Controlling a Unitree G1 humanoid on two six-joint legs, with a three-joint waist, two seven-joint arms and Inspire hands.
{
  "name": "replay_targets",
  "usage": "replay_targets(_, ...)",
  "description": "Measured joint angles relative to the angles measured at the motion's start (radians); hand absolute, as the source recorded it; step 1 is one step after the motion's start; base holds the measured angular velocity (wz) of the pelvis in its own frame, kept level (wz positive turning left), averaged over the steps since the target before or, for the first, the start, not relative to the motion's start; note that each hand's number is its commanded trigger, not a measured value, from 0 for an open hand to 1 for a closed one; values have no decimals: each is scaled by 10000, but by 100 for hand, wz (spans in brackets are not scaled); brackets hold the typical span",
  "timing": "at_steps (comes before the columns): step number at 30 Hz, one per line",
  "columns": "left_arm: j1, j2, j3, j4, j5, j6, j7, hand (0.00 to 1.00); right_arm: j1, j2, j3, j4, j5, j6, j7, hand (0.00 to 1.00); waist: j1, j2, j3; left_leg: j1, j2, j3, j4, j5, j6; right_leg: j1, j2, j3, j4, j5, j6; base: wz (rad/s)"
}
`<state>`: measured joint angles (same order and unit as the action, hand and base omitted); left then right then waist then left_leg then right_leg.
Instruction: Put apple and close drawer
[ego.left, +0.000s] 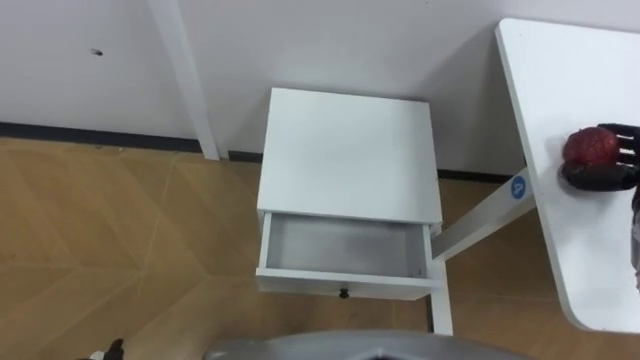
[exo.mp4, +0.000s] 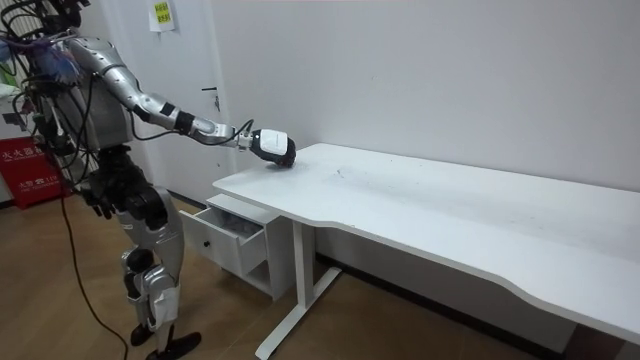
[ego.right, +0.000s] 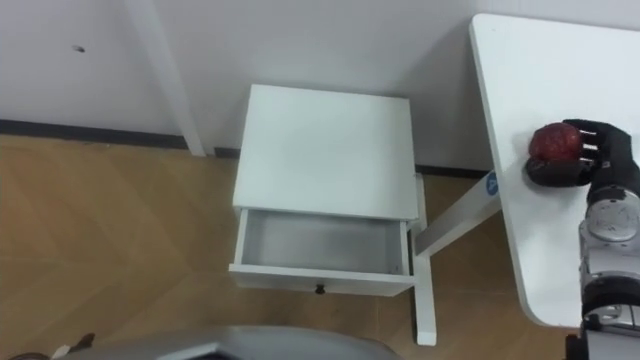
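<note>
A red apple lies on the white table near its left edge. My right hand reaches over it from the right, fingers curled round the fruit. Left of the table stands a white nightstand. Its top drawer is pulled open toward me and holds nothing; a small dark knob sits on its front. In the room view I stand beside the nightstand with the right arm stretched out to the table's corner, right hand on top. My left hand hangs at my side.
The table's slanted white leg runs down right beside the open drawer. A white upright post stands against the wall left of the nightstand. Wooden floor spreads out to the left.
</note>
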<state>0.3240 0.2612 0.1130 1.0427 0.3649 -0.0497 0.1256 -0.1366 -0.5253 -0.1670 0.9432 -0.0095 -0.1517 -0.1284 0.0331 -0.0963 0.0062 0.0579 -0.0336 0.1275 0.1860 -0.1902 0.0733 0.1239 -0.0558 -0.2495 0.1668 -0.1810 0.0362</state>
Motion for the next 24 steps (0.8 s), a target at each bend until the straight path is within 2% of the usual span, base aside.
replay_targets(7,-88,0,-6,-5,1,-2,2,0,2,3,339,-66,-25,-11,-188,100,14,-66,-49,-28,-2,-1,21,1,-2,49,-1,-17,2,0,0,0)
replay_targets(11,-281,0,-7,4,10,9,-1,0,2,28,681,-447,-69,11,-215,100,15,-53,-45,-143,-1,-3,63,1,-1,-20,-12,-139,2,3,-5,0)
replay_targets(13,-354,4,-121,2,2,7,-15,0,5,100,966,-1015,-568,8,-156,100,32,56,6,-152,10,22,106,0,-1,-35,-9,-114,18,12,-19,-2)
replay_targets(16,-501,7,-422,-1,5,7,-20,0,65,139,1647,-1946,-773,-2,5,100,132,188,16,-138,14,86,83,1,0,-120,-2,17,17,20,-32,-9)
replay_targets(20,-583,-22,-579,-163,220,-15,-23,0,486,469,2225,-3143,-1410,60,146,100,391,217,-62,-213,21,82,39,16,-14,-209,3,-8,22,23,-37,-1)
replay_targets(24,-671,-44,-627,-230,218,-21,-175,0,595,716,2907,-4552,-1615,76,577,100,590,176,-55,-297,28,15,104,28,-23,-194,1,-1,10,22,-37,8)
